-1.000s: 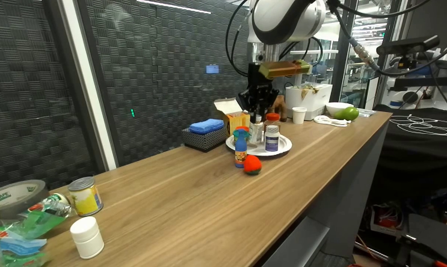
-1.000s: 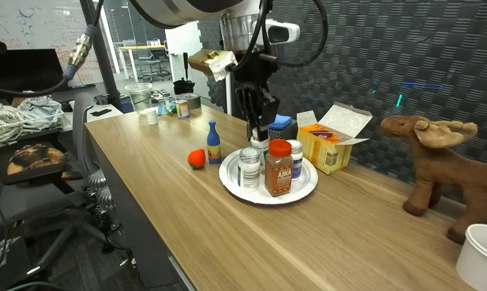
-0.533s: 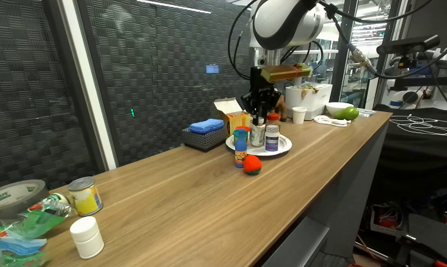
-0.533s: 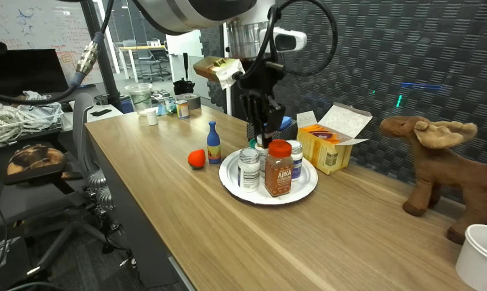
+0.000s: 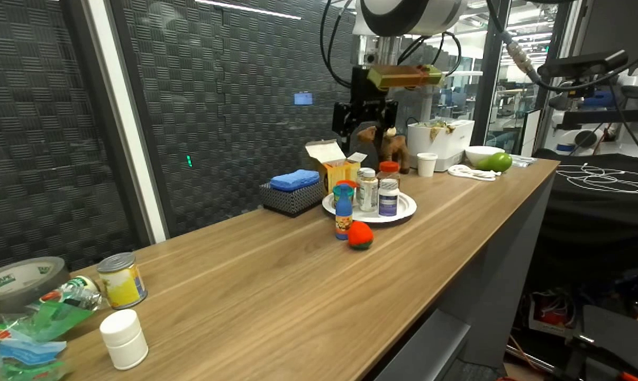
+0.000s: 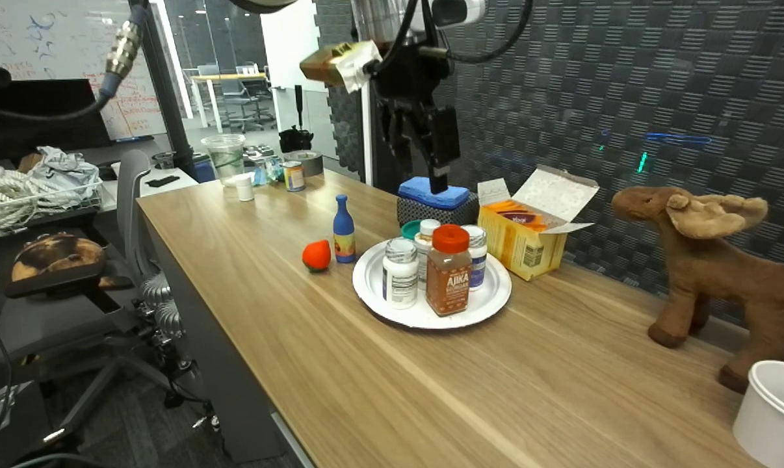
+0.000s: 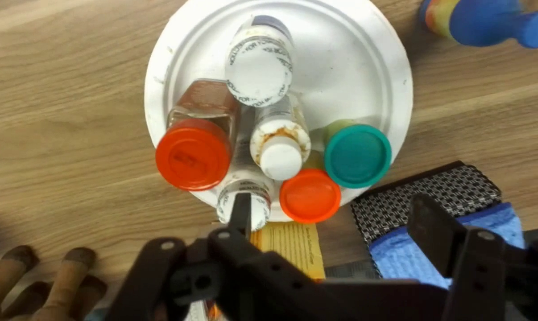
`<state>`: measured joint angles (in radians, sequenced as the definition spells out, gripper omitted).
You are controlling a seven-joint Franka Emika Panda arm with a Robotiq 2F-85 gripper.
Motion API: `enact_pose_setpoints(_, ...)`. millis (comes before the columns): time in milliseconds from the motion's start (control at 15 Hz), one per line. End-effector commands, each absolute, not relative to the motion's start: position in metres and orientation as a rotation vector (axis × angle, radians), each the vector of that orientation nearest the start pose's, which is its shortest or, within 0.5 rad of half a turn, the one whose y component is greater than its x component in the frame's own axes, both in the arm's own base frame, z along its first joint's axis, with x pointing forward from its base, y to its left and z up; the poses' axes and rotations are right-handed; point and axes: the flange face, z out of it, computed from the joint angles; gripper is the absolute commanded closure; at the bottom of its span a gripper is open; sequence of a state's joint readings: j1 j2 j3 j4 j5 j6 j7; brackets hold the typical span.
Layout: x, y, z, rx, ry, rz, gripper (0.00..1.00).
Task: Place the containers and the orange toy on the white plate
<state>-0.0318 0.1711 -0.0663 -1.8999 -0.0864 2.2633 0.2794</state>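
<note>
My gripper point(image 5: 362, 144) hangs above the white plate point(image 7: 353, 58), its fingers spread wide with nothing between them. Crowded on the plate are several containers: a small-capped white bottle point(image 7: 281, 156), a white bottle with a purple-blue label point(image 5: 388, 200), another white bottle point(image 6: 476, 263), a red-lidded brown jar point(image 6: 448, 276), a teal-lidded cup point(image 7: 357, 156) and an orange-lidded one point(image 7: 310, 196). All stand upright. Off the plate, the orange toy point(image 6: 316, 255) rests on the table; it is outside the wrist view. One finger point(image 7: 241, 211) overlaps a white bottle's top in the wrist view.
A blue toy bottle point(image 6: 344, 231) stands beside the orange toy. Behind the plate are an open yellow box point(image 6: 525, 240) and a patterned box point(image 5: 292, 198) topped by a blue cloth point(image 5: 295, 180). A brown moose toy point(image 6: 710, 260) and a white cup point(image 6: 775, 409) stand farther along.
The gripper was shut on the small-capped white bottle, dipped slightly, then opened and rose off it. That bottle now stands free on the plate; the orange toy has not moved.
</note>
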Motion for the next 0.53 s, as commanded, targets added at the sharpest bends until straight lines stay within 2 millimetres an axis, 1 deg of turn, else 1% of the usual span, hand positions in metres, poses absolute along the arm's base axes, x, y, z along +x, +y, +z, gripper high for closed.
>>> enact_pose_setpoints(0,0.600,-0.027,0.465,-3.105,0.499,-0.380,0.00)
enact_pose_setpoints(133,0.599,-0.008,0.467,-3.054,0.503,-0.391,0.00)
enact_pose_setpoints(333,0.599,0.019,0.449,-3.035,0.478,-0.338,0.01)
enact_pose_setpoints(467,0.600,0.029,0.434,-3.048,0.464,-0.298,0.00)
